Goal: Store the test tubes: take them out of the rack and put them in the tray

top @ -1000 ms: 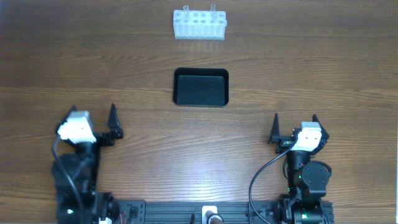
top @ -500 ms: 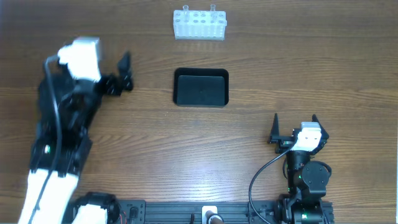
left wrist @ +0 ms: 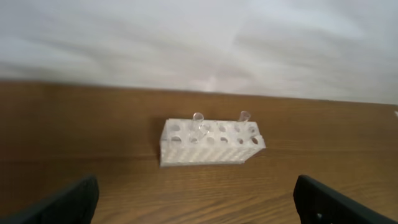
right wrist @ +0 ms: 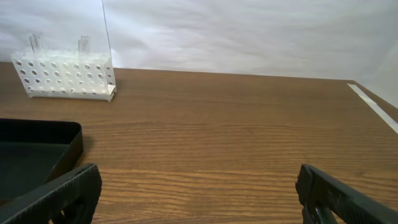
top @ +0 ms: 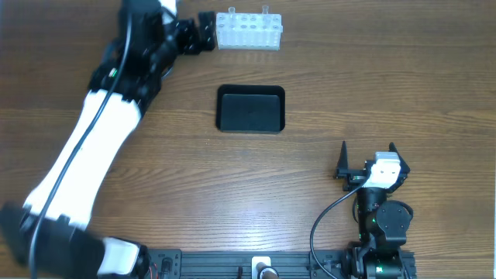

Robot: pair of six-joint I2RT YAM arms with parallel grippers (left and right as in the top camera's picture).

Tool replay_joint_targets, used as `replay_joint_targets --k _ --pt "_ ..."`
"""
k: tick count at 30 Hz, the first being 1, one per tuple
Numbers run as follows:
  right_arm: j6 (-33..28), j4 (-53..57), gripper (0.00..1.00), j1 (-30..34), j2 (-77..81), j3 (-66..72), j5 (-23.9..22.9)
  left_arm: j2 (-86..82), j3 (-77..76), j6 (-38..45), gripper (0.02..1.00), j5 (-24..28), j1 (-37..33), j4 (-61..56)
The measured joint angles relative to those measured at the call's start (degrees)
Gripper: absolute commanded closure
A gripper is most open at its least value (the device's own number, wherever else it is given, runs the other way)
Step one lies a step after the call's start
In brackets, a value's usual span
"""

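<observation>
The left arm (top: 108, 132) is smeared in the top view and its wrist is cut off by the picture's upper edge. The left claw (top: 208, 22) shows there only as a dark shape just beside the left end of the rack (top: 249, 31). From above it cannot be told whether the two touch. In the left wrist view, its fingers (left wrist: 68, 202) are spread wide apart with nothing between them, and the rack stands ahead of them, clear of both tips. Two test tubes (top: 231, 12) stand upright in the rack's back row, one near each end. They are so clear and small that whether they hold anything cannot be made out.

A second ago the left arm was folded near the tabletop's near left corner. It has since swung out to the far edge, and its claw is now beside the rack. The right claw (top: 368, 147) has not moved: it sits low near the near right corner, its fingers apart and holding nothing. The rack and tray are where they were.

The rack is a pale, see-through plastic block pierced with rows of round holes, standing at the middle of the tabletop's far edge. The tray (top: 250, 109) is a shallow black rectangle with rounded corners and a raised rim. It lies just nearer than the rack, apart from it. The tabletop (top: 387, 70) is brown wood with a long straight grain
</observation>
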State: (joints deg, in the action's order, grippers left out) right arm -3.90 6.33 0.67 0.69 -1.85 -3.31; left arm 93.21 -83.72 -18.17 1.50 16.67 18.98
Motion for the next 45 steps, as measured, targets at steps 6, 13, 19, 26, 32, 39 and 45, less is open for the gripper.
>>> replay_joint_targets --k 6,13,19,26,32,39,45 --pt "0.0 0.0 0.007 0.0 0.0 0.0 0.02 13.46 -11.21 -3.04 0.02 -2.23 2.21 4.31" --pt "-0.02 0.0 0.007 0.0 0.0 0.0 0.0 25.81 -24.81 -3.08 0.023 -4.7 4.22 10.32" --pt "-0.02 0.0 0.009 0.0 0.0 0.0 0.0 34.34 -36.0 -0.5 0.023 -6.38 4.22 16.0" --pt "0.0 0.0 0.009 0.0 0.0 0.0 0.0 39.32 -41.13 0.42 0.023 -8.26 4.22 17.99" --pt "0.0 0.0 0.009 0.0 0.0 0.0 0.0 41.86 -42.56 0.61 0.025 -9.11 4.42 18.03" --pt "-0.02 0.0 0.007 0.0 0.0 0.0 0.0 45.22 -45.22 3.04 0.036 -9.51 5.62 18.05" --pt "-0.02 0.0 0.009 0.0 0.0 0.0 0.0 46.34 -45.42 4.59 0.115 -9.49 7.39 18.1"
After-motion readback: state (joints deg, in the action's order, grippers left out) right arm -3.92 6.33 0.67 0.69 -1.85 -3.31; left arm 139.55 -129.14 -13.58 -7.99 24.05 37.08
